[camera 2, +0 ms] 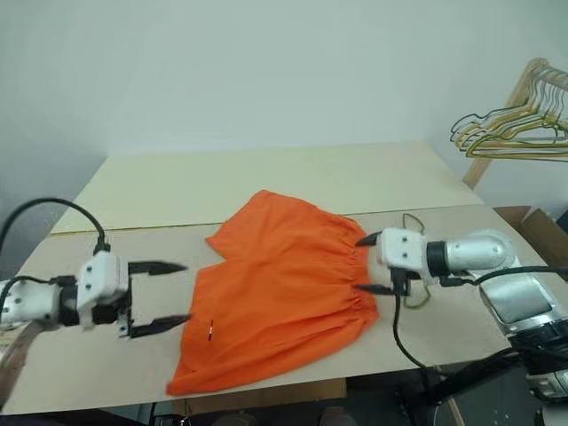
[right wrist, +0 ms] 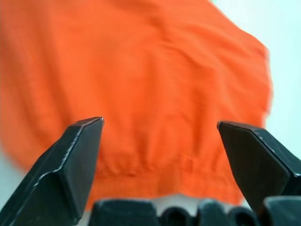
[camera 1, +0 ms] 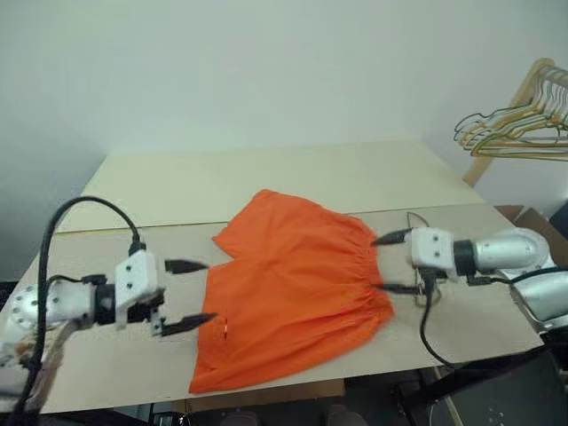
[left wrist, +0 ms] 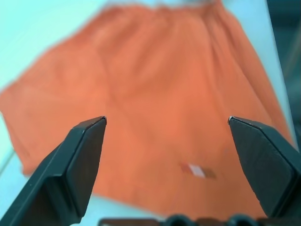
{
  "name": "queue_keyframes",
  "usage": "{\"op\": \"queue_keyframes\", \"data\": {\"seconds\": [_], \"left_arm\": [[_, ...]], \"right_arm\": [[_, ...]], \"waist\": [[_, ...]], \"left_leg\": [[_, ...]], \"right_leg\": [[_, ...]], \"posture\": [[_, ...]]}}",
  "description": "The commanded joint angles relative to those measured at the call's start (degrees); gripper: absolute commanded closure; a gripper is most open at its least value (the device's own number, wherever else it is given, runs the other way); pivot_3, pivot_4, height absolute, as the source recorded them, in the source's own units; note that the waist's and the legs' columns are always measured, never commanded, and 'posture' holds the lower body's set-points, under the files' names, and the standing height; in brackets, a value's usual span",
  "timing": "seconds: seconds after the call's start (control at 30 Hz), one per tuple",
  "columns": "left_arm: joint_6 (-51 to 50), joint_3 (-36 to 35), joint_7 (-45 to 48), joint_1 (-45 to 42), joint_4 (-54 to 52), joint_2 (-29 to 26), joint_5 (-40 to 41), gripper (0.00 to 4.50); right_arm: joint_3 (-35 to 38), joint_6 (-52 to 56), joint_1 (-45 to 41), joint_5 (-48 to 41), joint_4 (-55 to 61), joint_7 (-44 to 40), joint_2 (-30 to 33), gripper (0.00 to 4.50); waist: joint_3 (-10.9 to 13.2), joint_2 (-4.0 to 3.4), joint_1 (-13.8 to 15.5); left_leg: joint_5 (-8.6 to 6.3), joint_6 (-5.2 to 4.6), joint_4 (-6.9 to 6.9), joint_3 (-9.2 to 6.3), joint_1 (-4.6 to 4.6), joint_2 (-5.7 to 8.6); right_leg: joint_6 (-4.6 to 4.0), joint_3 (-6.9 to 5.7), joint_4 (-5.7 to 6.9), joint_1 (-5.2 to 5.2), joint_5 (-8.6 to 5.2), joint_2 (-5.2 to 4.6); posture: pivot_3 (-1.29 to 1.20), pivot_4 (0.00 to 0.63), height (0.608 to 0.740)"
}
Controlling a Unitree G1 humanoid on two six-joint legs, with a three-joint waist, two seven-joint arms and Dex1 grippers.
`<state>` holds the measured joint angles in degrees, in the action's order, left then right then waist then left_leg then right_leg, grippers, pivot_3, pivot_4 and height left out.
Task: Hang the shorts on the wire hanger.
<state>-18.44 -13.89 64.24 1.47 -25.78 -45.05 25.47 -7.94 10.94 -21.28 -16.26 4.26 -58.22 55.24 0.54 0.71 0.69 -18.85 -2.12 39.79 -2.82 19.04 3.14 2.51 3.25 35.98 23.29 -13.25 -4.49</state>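
The orange shorts [camera 1: 293, 284] lie flat in the middle of the table [camera 1: 266, 177], gathered waistband to the right and legs to the left, with a tiny white mark [left wrist: 197, 170] on one leg. My left gripper [camera 1: 200, 291] hovers open just off the leg hems, nothing between its fingers. My right gripper [camera 1: 380, 264] is open and empty at the waistband [right wrist: 155, 176]. A thin dark piece of the wire hanger [camera 2: 410, 220] curves out beside the waistband behind my right gripper; the rest of it is hidden.
A bunch of gold and green wire hangers [camera 1: 515, 129] hangs on a wooden rack at the back right. A cardboard box [camera 1: 532, 217] stands off the table's right end. The near leg of the shorts reaches the table's front edge [camera 1: 266, 389].
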Motion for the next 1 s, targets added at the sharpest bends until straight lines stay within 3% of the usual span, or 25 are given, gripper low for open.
{"op": "queue_keyframes", "data": {"seconds": [0.03,0.2,0.4,0.57,1.0], "left_arm": [[0.6,2.0,-3.1,-4.2,0.9,4.0,3.4,0.0],[-0.8,3.8,-2.8,-6.9,0.9,6.0,6.2,0.0],[-0.9,4.7,-0.2,-7.0,1.0,4.8,8.3,0.0],[-0.7,6.2,0.1,-7.0,0.9,3.9,7.2,0.0],[1.2,8.3,0.8,-4.7,0.6,1.8,4.2,0.0]], "right_arm": [[4.7,23.3,-2.4,-2.8,3.4,13.1,-5.0,0.03],[13.3,49.4,-6.4,-1.8,3.1,34.7,-20.2,0.03],[15.5,50.3,-5.8,3.1,-1.5,44.5,-26.8,0.03],[15.7,47.6,-8.9,4.5,-9.8,45.3,-26.5,0.03],[9.8,42.7,-13.2,5.9,-22.0,34.9,-23.4,0.03]], "waist": [[0.0,0.04,-0.1],[-0.1,0.03,-1.1],[-0.2,-0.07,-2.3],[-0.2,-0.18,-3.8],[-0.3,-0.36,-6.5]], "left_leg": [[0.0,0.0,0.01,0.02,0.06,0.02],[0.28,0.48,0.04,0.1,0.7,0.03],[0.33,0.56,0.05,0.1,0.88,0.09],[0.24,0.37,0.06,0.1,0.79,0.08],[0.16,0.23,0.04,0.1,0.7,0.05]], "right_leg": [[0.01,0.02,0.01,0.08,0.01,0.0],[-0.03,0.23,0.21,0.93,0.05,-0.01],[0.0,0.2,0.16,1.03,0.07,0.01],[0.03,0.21,0.16,0.93,0.09,0.07],[0.04,0.31,0.22,0.87,0.1,0.1]], "posture": [[-0.05,0.0,0.74],[-0.08,0.0,0.74],[-0.09,0.0,0.74],[-0.1,0.0,0.74],[-0.09,0.0,0.74]]}}
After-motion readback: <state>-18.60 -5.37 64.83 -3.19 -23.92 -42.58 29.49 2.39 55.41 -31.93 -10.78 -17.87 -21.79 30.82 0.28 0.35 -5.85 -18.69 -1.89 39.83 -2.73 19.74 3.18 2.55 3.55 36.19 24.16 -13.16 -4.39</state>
